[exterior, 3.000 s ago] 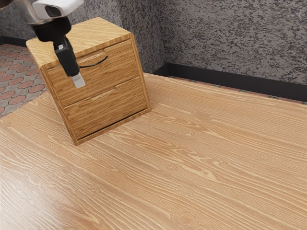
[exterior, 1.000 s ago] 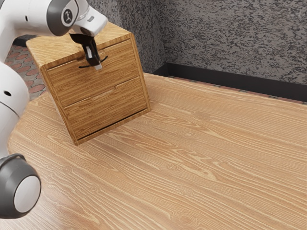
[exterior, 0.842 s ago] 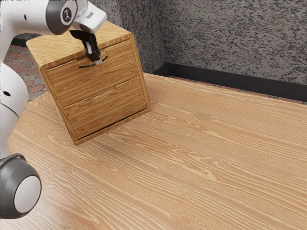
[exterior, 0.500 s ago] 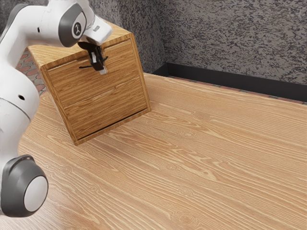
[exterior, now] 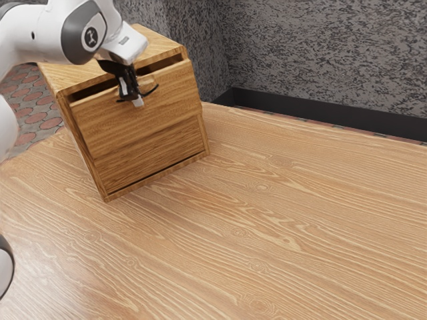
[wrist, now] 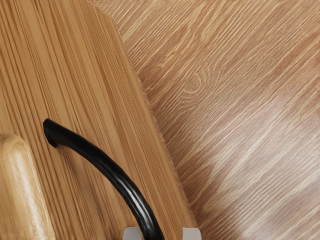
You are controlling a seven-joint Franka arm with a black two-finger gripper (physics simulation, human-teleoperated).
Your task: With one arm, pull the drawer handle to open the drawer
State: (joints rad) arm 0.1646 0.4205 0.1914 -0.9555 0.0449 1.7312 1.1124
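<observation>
1. Drawer handle [exterior: 151, 89] is sitting between the gripper's [exterior: 132, 95] fingertips [wrist: 132, 233], which are standing narrowly apart, one pad touching it and the other showing a small gap.
2. Top drawer [exterior: 133, 117] is jutting slightly out of the cabinet [exterior: 67, 72], which is resting on the table [exterior: 280, 213] at the exterior view's left.

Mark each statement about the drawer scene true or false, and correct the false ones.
1. The top drawer stands partly out of the cabinet. True.
2. The gripper is at the lower drawer. False: it is at the top drawer's handle.
3. The handle is black and curved. True.
4. The cabinet stands on the tiled floor. False: it stands on the wooden table.
</observation>
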